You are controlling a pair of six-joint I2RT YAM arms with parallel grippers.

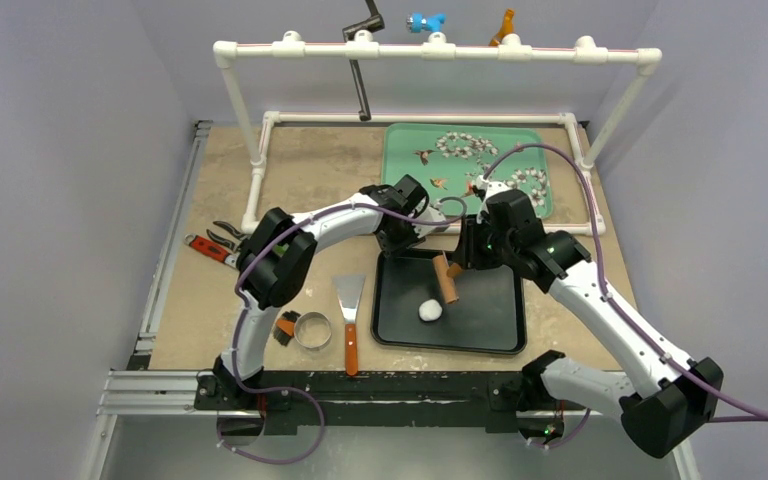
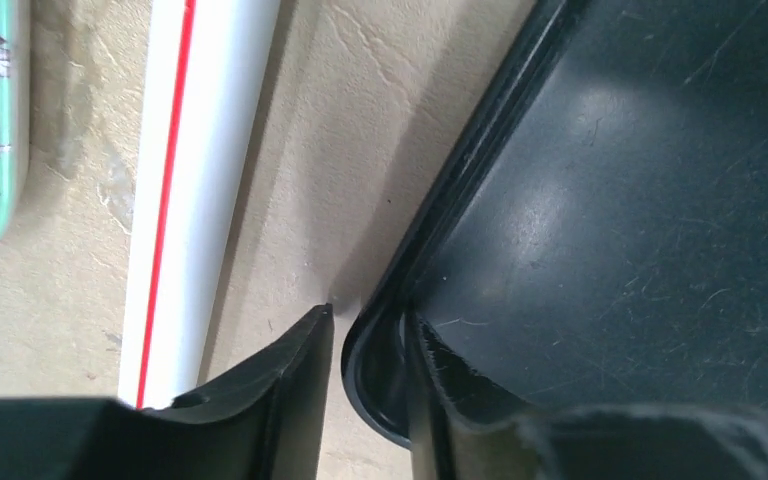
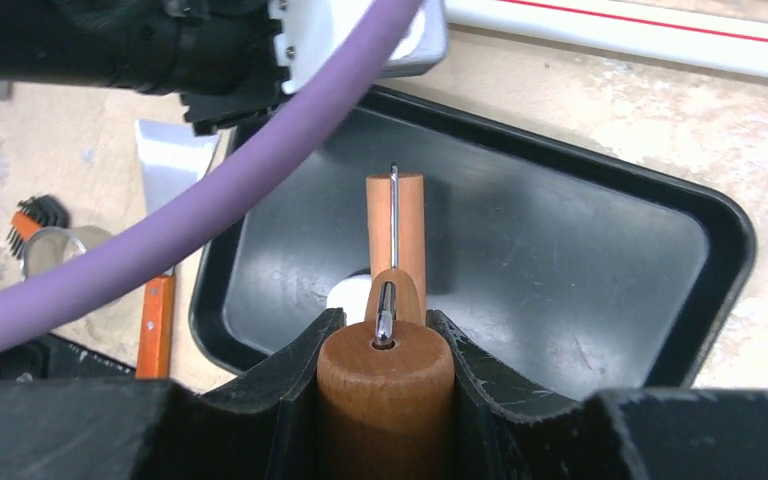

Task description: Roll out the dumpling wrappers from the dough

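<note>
Right wrist: right gripper (image 3: 385, 322) clamps roller (image 3: 385, 388); left gripper (image 2: 372, 320) pinches tray (image 2: 610, 250) (black)

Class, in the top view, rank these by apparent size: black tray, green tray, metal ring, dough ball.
Largest: black tray and green tray, roughly alike, so unranked.
Then: metal ring.
Smallest: dough ball.

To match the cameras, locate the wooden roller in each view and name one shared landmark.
Top external: wooden roller at centre, over the black tray.
Left wrist: not in it.
Right wrist: centre foreground, held in the right gripper.
Shared landmark: the black tray, in all three.
</note>
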